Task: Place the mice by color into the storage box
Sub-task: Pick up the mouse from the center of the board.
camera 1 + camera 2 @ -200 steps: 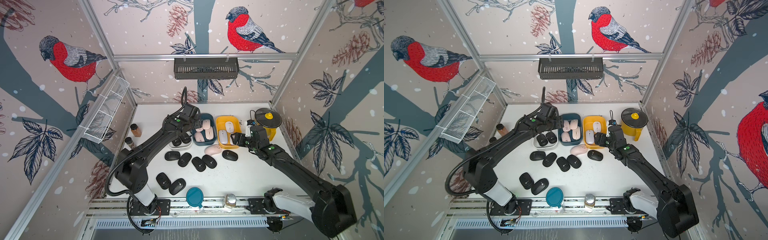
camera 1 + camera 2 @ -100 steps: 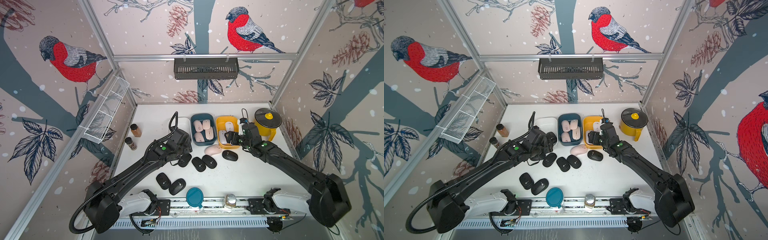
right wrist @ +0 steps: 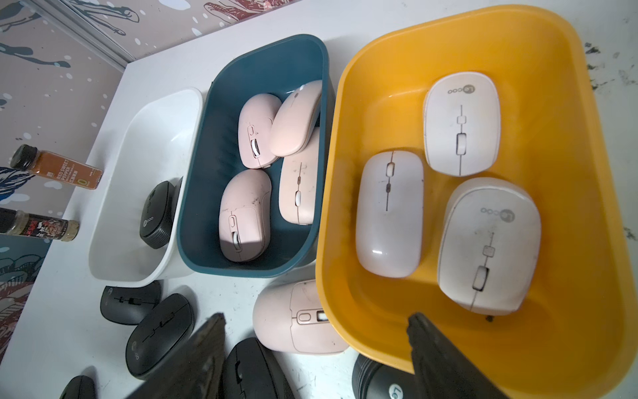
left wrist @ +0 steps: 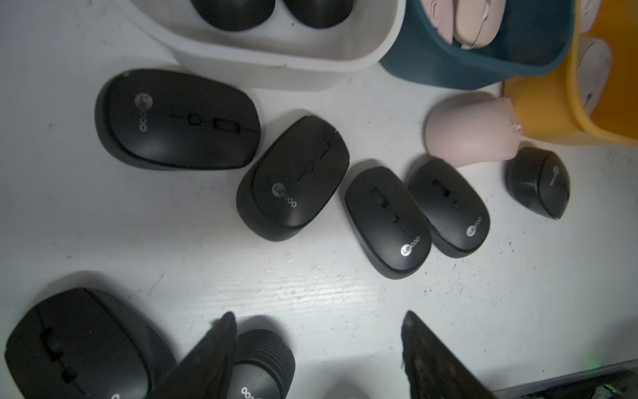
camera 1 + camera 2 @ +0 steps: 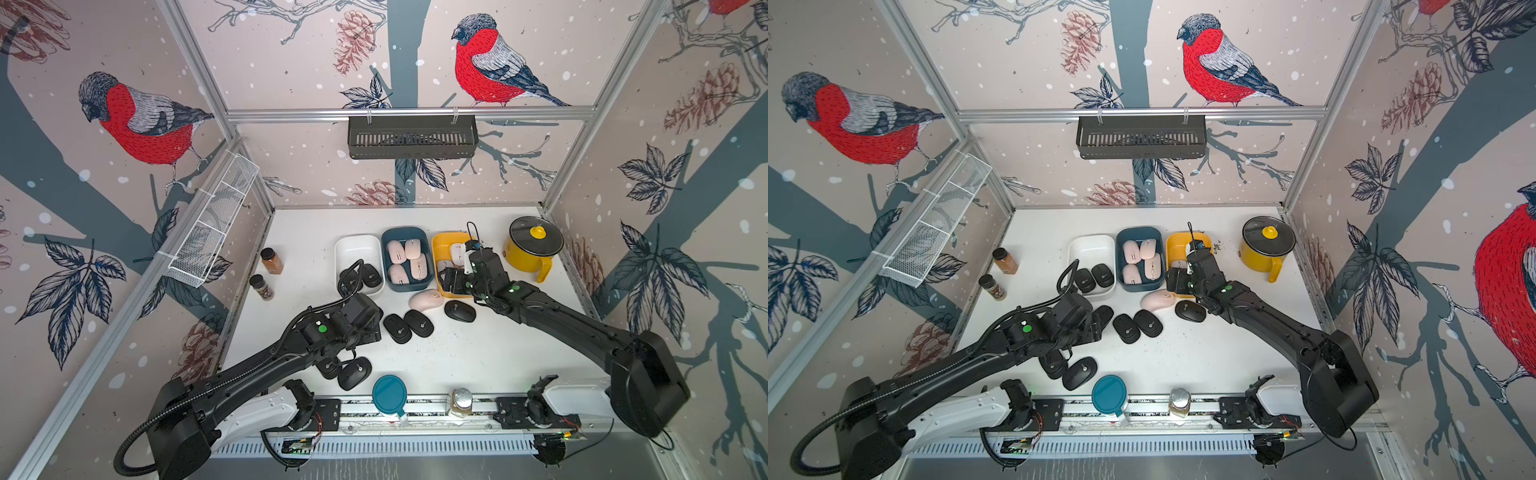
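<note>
Right wrist view: the yellow bin [image 3: 569, 138], teal bin [image 3: 207, 193] and white bin [image 3: 138, 165] are ranged side by side ahead of the right gripper [image 3: 316, 317], whose jaws are spread wide with nothing held. Three white mice [image 3: 461, 124] are lodged in the yellow bin, four pink mice [image 3: 245, 214] in the teal. One loose pink mouse [image 3: 276, 321] lies just ahead, between the fingers. In the left wrist view, the left gripper [image 4: 318, 314] is likewise parted and empty, with five black mice [image 4: 293, 176] scattered ahead.
</note>
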Available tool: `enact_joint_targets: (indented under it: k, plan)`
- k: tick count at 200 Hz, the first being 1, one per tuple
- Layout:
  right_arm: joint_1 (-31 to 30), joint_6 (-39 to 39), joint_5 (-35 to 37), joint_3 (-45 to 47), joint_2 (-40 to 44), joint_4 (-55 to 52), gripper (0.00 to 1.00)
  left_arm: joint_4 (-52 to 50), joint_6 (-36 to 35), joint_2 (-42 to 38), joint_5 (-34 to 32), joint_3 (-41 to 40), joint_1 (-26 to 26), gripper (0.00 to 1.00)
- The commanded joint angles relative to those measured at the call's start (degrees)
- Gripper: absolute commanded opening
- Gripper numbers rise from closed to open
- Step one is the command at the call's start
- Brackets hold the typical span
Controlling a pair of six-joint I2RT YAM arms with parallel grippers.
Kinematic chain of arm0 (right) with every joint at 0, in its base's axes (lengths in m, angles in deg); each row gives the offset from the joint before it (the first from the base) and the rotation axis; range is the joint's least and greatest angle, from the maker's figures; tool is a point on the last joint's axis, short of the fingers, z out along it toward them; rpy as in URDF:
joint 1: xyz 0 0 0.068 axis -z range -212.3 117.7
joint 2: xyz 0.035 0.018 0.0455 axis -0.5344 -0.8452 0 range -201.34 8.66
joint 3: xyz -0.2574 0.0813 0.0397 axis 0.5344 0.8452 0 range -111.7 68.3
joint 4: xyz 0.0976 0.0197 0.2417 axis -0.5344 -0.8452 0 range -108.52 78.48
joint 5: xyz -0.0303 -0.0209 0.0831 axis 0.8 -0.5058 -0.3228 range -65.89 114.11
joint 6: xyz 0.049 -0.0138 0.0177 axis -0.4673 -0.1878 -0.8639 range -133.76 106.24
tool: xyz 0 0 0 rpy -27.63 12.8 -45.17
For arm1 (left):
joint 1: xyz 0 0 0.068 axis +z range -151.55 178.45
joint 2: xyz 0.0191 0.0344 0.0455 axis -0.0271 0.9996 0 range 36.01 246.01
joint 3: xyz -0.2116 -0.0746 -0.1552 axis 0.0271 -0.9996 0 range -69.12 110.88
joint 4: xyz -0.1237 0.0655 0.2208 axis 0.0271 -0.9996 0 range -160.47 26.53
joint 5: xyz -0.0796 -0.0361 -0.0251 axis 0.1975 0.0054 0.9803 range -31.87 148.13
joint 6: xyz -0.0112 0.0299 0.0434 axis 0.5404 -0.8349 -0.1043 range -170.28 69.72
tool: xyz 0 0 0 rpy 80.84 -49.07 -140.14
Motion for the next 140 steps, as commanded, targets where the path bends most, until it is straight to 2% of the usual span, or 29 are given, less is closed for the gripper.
enact_joint_targets:
  k: [1,16,41,67,86,140]
  plan:
    - [-0.3,-0.7,-0.2,-0.4,-0.4,1.8,0.83,1.5,2.7,0.2,0.8,-2.1,-0.1,0.75]
    - [-0.3,-1.1,-0.2,-0.1,-0.2,1.9,0.83,3.1,2.4,0.8,1.6,-3.4,-0.1,0.74]
    - [-0.4,-1.3,0.0,0.6,0.1,2.6,0.83,4.2,-0.2,2.7,-0.9,-3.1,-0.1,0.75]
    - [-0.3,-1.1,0.3,0.3,-0.1,2.3,0.83,4.0,-2.2,6.0,-7.1,-1.1,0.1,0.77]
    - [-0.4,-1.1,0.3,0.2,-0.3,2.4,0.83,7.1,-6.7,7.9,-9.0,-0.5,0.6,0.78]
    - [-0.3,-1.6,0.4,0.3,-1.5,2.6,0.83,13.4,-15.1,14.5,-4.9,1.0,8.2,0.77]
